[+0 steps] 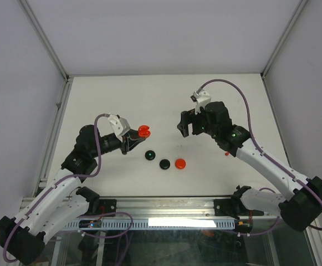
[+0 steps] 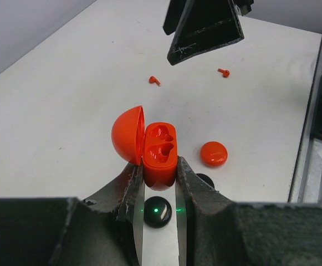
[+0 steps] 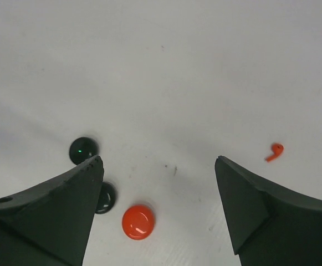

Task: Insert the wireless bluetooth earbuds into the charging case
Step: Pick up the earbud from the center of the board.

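Note:
My left gripper (image 2: 159, 166) is shut on the base of a red charging case (image 2: 159, 152), held above the table with its round lid (image 2: 126, 136) swung open to the left and its two wells facing the camera. In the top view this case (image 1: 144, 131) sits at the tip of the left gripper (image 1: 134, 134). Two tiny red earbuds (image 2: 154, 80) (image 2: 224, 72) lie on the table beyond it. My right gripper (image 1: 188, 130) hovers open over the table with nothing between its fingers (image 3: 66, 205); one red earbud (image 3: 275, 151) lies to its right.
Near the front of the table lie a red disc (image 1: 180, 163) and two black discs (image 1: 150, 155) (image 1: 164, 164). The same red disc (image 3: 138, 221) lies below the right gripper. A metal rail (image 1: 149, 213) runs along the near edge.

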Action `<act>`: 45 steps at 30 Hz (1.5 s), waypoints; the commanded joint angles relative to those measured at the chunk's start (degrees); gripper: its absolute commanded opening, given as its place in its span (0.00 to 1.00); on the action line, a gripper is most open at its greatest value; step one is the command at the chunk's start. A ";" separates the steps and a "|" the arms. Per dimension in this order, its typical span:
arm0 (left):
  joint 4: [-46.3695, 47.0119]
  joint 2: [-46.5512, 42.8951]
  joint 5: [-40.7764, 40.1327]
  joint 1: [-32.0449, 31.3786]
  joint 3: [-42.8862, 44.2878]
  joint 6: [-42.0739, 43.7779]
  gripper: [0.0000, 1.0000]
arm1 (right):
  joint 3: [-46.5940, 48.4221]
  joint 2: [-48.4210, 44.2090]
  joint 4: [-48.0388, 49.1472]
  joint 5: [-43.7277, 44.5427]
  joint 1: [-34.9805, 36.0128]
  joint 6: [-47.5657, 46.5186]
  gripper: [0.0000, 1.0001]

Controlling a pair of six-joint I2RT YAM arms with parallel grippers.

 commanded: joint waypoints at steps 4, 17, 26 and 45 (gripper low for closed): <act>-0.19 -1.13 -6.71 -0.26 0.35 0.10 0.00 | 0.21 5.76 -6.77 12.86 -5.93 5.61 0.82; -1.46 0.29 -8.37 -0.25 0.96 -0.44 0.00 | -4.99 9.70 -11.91 13.86 -15.33 11.31 0.75; -1.58 0.78 -8.23 -0.25 0.89 -0.42 0.00 | 0.25 23.05 -3.09 16.55 -16.43 7.46 0.57; -1.96 1.71 -8.18 -0.25 1.05 0.07 0.00 | 12.52 39.20 -3.14 16.76 -16.67 3.83 0.42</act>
